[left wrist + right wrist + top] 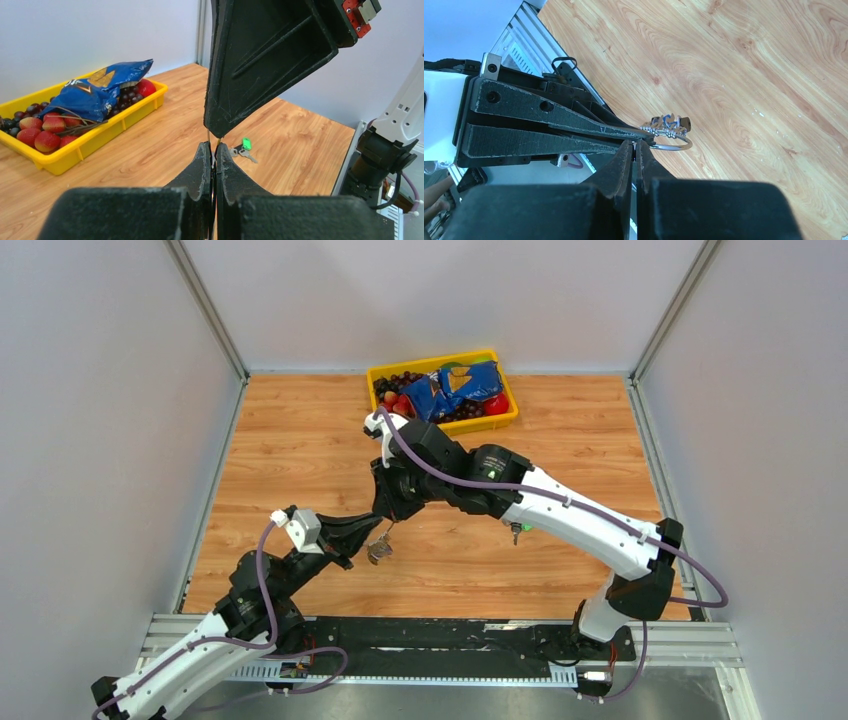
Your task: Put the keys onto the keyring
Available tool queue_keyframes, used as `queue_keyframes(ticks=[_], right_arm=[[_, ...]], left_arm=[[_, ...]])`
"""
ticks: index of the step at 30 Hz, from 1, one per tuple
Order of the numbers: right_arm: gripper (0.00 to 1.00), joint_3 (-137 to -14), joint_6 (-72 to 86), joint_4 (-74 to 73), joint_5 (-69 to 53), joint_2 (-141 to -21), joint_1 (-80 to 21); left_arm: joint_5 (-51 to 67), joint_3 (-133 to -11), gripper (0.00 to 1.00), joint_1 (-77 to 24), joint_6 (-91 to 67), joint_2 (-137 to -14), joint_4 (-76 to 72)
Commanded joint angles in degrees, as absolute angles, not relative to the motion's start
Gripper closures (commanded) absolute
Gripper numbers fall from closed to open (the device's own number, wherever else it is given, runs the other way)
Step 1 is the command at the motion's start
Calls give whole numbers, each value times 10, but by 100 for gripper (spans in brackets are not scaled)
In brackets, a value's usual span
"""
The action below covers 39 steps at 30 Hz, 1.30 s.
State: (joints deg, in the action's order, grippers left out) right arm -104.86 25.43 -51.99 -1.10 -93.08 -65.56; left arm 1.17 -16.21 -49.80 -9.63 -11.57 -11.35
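Left gripper (pixel 213 152) and right gripper (pixel 634 147) both pinch the thin wire keyring (pixel 672 146) above the middle of the wooden table (pixel 300 440). The green-tagged key (pixel 244 145) lies nearer the right edge. It looks light, stiff and likely slippery, and its tag seems easiest to pinch.

We saw a wooden table (pixel 300 440) with a smooth, faintly shiny grain. The keyring (pixel 672 147) was thin bright metal wire. The keys (pixel 247 155) were silvery metal, one with a glossy green plastic tag (pixel 245 144). The fingers (pixel 544 107) of the left gripper (pixel 212 148) were matt black plastic, scuffed. The tray (pixel 75 150) was glossy yellow plastic, the bag (pixel 95 92) crinkled shiny foil.
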Motion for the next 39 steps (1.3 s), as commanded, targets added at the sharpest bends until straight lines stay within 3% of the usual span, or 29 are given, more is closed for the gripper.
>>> queue_keyframes(ticks=[1,4,13,24,39], right_arm=[[86,-1039,261,-492,-19,-896,-666],[69,-1033,261,-485,-5,-883,-666],[55,-985,256,-480,66,-835,-664],[53,-814,299,-473,116,-736,-554],[53,-590,370,-424,141,-697,-418]], left_arm=[[2,-169,99,-496,-110,-107,-165],[2,-170,99,-496,-110,-107,-164],[-22,-175,99,-497,-110,-109,-147],[-109,-189,99,-496,-109,-111,-96],[-217,-192,99,-496,-116,-121,-67]])
